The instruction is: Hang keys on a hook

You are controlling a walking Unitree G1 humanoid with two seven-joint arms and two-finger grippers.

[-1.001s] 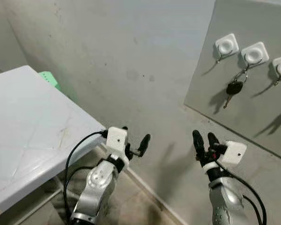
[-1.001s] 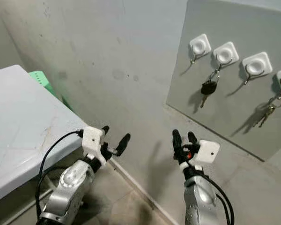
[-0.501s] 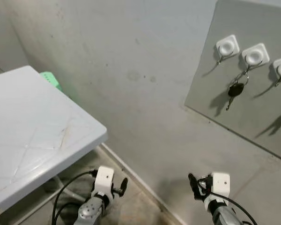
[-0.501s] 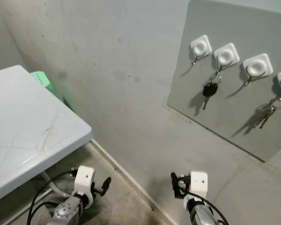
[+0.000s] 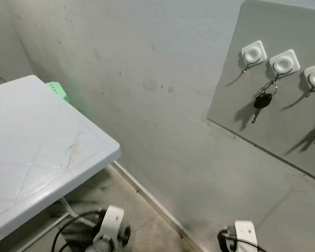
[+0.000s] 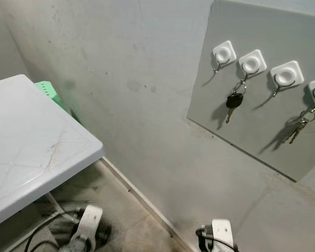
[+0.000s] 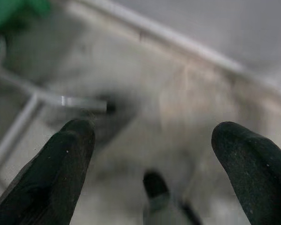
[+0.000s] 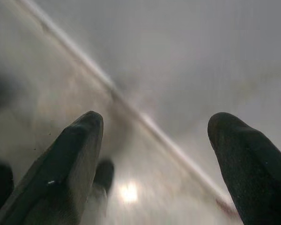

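Bare grey concrete wall [image 5: 147, 63] in a corner, rough floor [image 6: 142, 220] below it. Far left there's a white plastic table [image 5: 37, 142] with something green [image 5: 56, 88] tucked behind its back edge against the wall.

Down low, the left hand [image 7: 152, 140] hangs near the floor beside the table leg. In its wrist view the two black fingers [image 7: 61, 164] sit wide apart with nothing between them. The right hand [image 8: 154, 154] is also down by the base of the wall, fingers spread wide and holding nothing.

Over on the right, a grey board [image 6: 262, 131] leans on the wall with a row of white hooks [image 6: 223, 52]. The black-headed key [image 6: 231, 101] hangs from the second hook [image 6: 252, 63], and another bunch of keys [image 6: 296, 128] dangles from the hook at the far right edge.

So my read: the hanging part looks done, since the key is on its hook and both hands are empty and lowered. I'd guess nothing is left except checking the key sits steady on the hook. If another set is meant to go up, it'd need finding first, and I can't spot any loose keys here.
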